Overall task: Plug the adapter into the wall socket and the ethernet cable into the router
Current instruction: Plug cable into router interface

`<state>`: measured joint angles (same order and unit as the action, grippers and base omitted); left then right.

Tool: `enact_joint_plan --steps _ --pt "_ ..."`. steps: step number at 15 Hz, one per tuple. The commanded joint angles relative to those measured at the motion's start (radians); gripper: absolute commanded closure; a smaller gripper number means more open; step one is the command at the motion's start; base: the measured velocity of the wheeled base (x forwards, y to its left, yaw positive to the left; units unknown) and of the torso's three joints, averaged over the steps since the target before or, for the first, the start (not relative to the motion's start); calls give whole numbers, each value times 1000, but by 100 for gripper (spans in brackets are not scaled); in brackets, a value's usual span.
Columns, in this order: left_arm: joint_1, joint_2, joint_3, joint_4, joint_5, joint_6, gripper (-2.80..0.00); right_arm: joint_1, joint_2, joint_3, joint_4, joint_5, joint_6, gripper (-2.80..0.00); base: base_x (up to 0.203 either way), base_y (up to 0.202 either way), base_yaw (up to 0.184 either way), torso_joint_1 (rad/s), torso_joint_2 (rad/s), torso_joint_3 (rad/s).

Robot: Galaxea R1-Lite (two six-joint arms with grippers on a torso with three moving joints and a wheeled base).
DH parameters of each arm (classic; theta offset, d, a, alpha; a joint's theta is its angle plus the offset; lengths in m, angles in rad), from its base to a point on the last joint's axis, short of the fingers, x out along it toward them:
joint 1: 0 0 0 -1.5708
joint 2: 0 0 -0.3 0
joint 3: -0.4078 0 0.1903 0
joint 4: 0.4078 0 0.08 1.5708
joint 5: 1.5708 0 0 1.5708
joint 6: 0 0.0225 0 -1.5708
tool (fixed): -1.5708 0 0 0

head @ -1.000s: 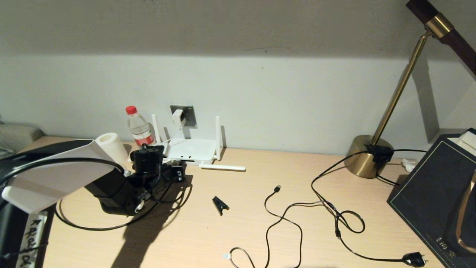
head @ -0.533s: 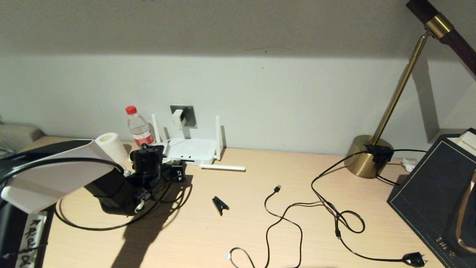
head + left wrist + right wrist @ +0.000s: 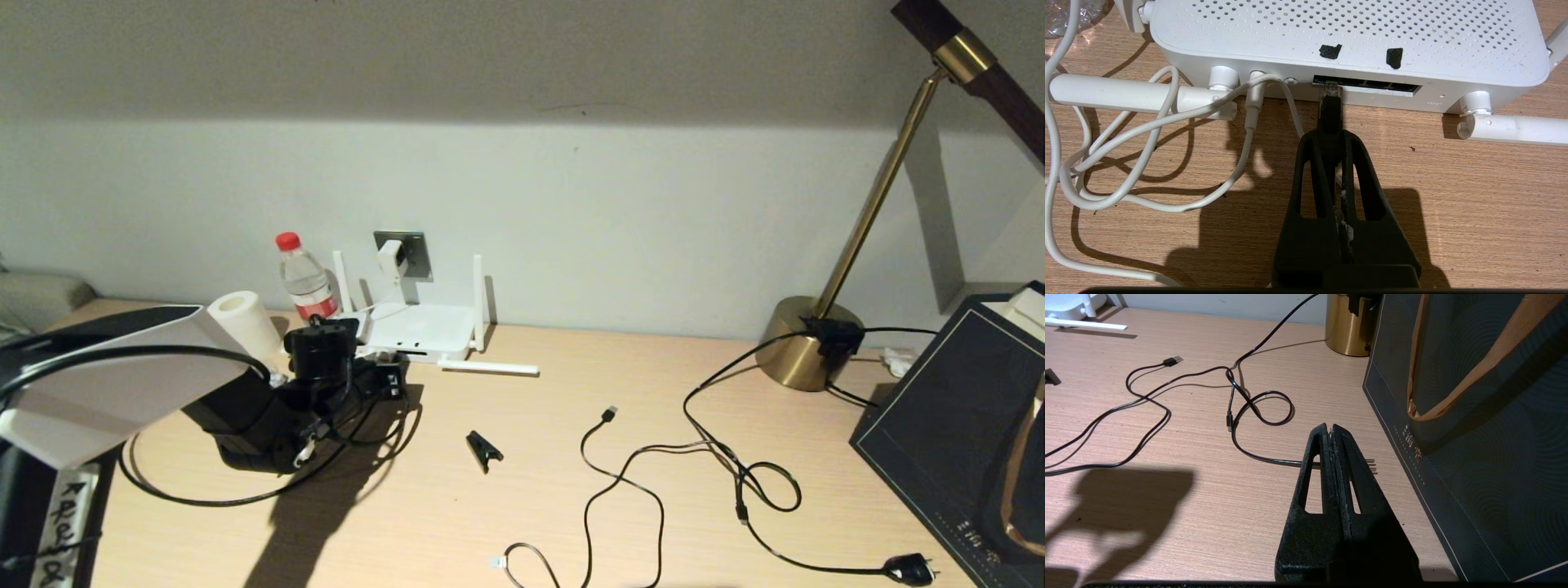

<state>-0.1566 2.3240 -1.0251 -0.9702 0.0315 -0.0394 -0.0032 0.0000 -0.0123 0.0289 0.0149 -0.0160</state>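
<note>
1. My left gripper point(image 3: 1331, 134) sat low over the wooden desk point(image 3: 571, 457), reaching forward from the left side toward the router point(image 3: 418, 331) that stood against the wall, its fingers point(image 3: 1312, 171) pinched tight on the black ethernet cable point(image 3: 1329, 112) just behind the clear connector.

2. In the left wrist view, the connector's tip met the leftmost opening of the router's port row point(image 3: 1365, 85); I could not tell how deep it sat.

3. The cable's slack trailed behind my left arm in a wide black loop across the desk point(image 3: 212, 498).

4. The white adapter point(image 3: 391, 258) sat in the dark grey wall socket point(image 3: 412, 251) above the router, its thin white cord point(image 3: 1143, 151) coiling down to a jack beside the port row.

5. Two of the router's antennas stood upright point(image 3: 478, 298); another point(image 3: 490, 367) lay flat on the desk.

6. My right gripper point(image 3: 1330, 435) hung idle above the desk's right side, empty, its fingers pressed together, beside a dark paper bag point(image 3: 1474, 416).

7. A thin black USB cable point(image 3: 608, 415) and a black cord with a chunky plug point(image 3: 910, 567) lay tangled mid-desk, well apart from the router, near a brass lamp base point(image 3: 804, 343).

8. A red-capped water bottle point(image 3: 304, 278) and a paper roll point(image 3: 241, 322) stood to the router's left; a small black clip point(image 3: 483, 449) lay in front.
</note>
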Motion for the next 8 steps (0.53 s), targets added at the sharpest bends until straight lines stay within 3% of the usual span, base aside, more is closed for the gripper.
enact_joint_plan --steps 1,8 --pt "0 -2 0 -5 1 -1 0 0 0 0 0 0 0 0 0 0 0 0 0 0" --pt "2 -3 -1 -5 1 -1 0 0 0 0 0 0 1 0 0 0 0 0 0 0"
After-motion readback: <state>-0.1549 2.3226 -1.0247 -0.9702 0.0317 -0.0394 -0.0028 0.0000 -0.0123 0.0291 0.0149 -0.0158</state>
